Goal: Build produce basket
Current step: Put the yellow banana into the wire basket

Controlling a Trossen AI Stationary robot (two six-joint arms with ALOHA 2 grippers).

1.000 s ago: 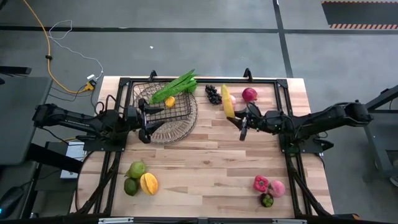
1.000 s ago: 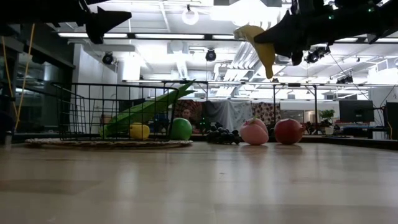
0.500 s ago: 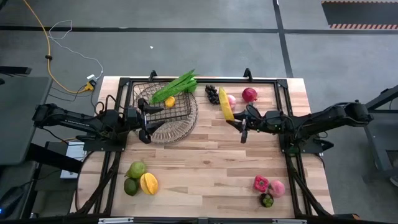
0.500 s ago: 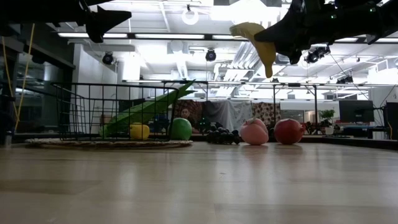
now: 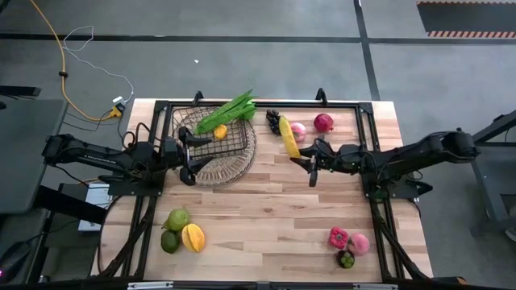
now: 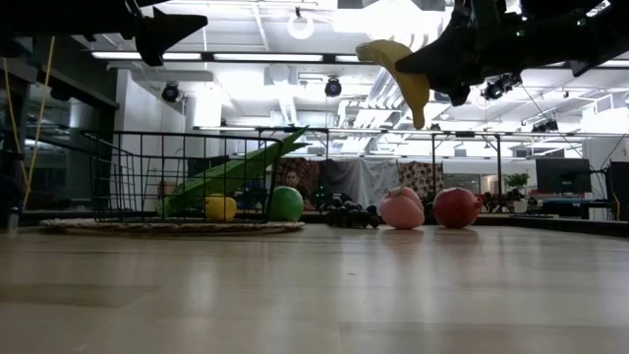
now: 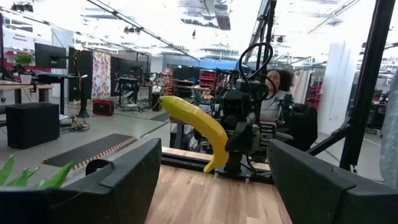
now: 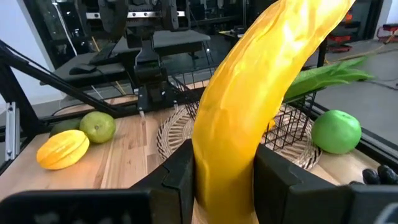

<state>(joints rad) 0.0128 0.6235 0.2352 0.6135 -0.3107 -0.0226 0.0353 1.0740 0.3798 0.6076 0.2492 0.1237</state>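
Note:
The dark wire basket [image 5: 216, 145] sits at the table's far left, with green leafy stalks [image 5: 231, 108] leaning over its far rim and a small yellow piece [image 5: 219, 131] inside. My right gripper [image 5: 310, 163] is shut on a yellow banana [image 5: 288, 135] in the air, right of the basket. My left gripper [image 5: 187, 158] hovers open over the basket's left side, holding nothing. More produce lies on the table: dark grapes [image 5: 274, 122], a pink piece [image 5: 298, 129] and a red piece [image 5: 323, 122]. My right gripper pinches the banana's lower part [image 8: 224, 171] between its two fingers, which lie across it. The fingers come about level from the table's right. The banana is lifted clear of the table and tilted, its free end [image 7: 166, 101] rising above the fingers.
Two green fruits [image 5: 173, 228] and a yellow star-shaped one [image 5: 193, 237] lie near the front left. Pink, peach and dark pieces [image 5: 347, 244] lie near the front right. A black frame [image 5: 266, 103] borders the table. Bare wood lies in the middle.
My right gripper has shifted a little toward the table's left and the basket, carrying the banana along. The banana stays clear of the table, and its far end has swung leftward.

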